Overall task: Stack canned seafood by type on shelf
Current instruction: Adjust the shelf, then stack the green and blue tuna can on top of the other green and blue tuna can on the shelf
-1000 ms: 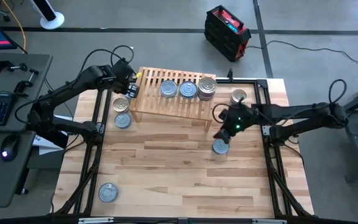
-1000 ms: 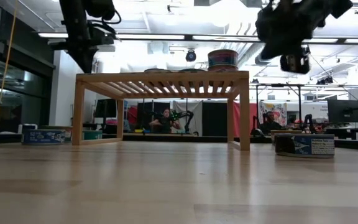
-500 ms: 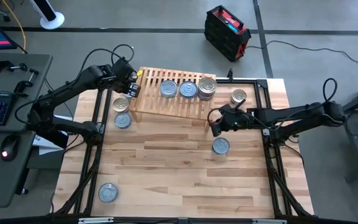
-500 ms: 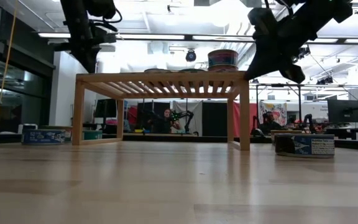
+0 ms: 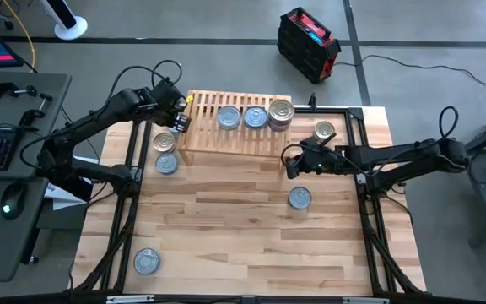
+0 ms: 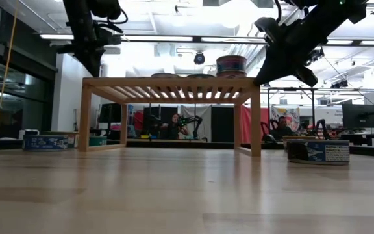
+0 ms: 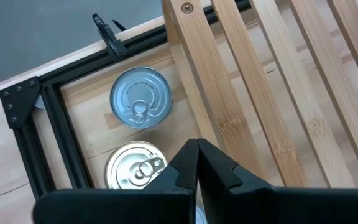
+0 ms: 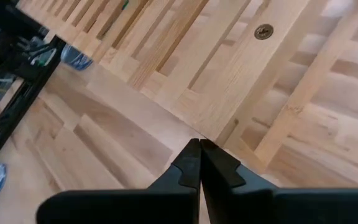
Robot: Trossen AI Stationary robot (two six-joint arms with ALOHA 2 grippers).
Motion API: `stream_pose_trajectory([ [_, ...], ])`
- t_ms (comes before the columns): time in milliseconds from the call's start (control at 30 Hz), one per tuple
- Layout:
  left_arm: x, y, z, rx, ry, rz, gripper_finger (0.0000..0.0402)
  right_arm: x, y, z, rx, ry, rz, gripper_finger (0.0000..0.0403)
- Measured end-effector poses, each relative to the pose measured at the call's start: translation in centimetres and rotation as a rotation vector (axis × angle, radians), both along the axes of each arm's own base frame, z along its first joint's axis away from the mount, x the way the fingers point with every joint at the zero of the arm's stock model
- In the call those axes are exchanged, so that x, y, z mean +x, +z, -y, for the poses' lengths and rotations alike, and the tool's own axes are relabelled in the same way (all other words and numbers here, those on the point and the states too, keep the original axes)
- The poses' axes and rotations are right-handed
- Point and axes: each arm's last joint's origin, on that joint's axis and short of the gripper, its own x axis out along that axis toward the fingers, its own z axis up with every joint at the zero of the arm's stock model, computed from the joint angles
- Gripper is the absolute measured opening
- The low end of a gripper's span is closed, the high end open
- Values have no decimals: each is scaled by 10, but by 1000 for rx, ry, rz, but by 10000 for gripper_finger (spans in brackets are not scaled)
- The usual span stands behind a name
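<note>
The shelf stands at the table's far middle on its legs. On its slats rest two silvery-blue cans and a stack topped by a gold lid. Loose cans lie on the table: gold, silvery-blue, gold, silvery-blue, and silvery-blue near the front. My right gripper is shut at the shelf's near right corner. My left gripper hovers shut above the shelf's left end, touching nothing. My right gripper has its shut fingertips at the shelf's near rail by the right corner. It slants down at it from the table's right and near side. The fingers themselves hide the exact point of touch. The shelf stands on all its legs.
A black metal frame borders the table on the left, right and far sides. In the low view a can lies right of the shelf and another left of it. Bare planks stretch across the table's near half.
My right gripper, shut throughout, has gone from above the silvery-blue can on the table toward the far edge to the shelf's near right corner, turning its wrist. The shelf, with its cans, has slid slightly toward the far edge and turned a little.
</note>
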Motion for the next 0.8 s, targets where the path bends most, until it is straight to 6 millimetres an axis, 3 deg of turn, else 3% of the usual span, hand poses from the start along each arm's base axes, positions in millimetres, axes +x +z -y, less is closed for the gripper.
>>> stream_pose_trajectory([
  [333,0,0,0,4,-20,-10,0,-1,0,9,-27,-9,-15,0],
  [533,-3,12,3,35,-67,-5,0,-8,6,-5,107,172,-5,0],
  [667,-11,43,23,125,-118,104,0,-26,18,-11,111,191,19,0],
  [800,-19,61,58,174,-181,278,0,-42,34,-11,43,221,79,0],
])
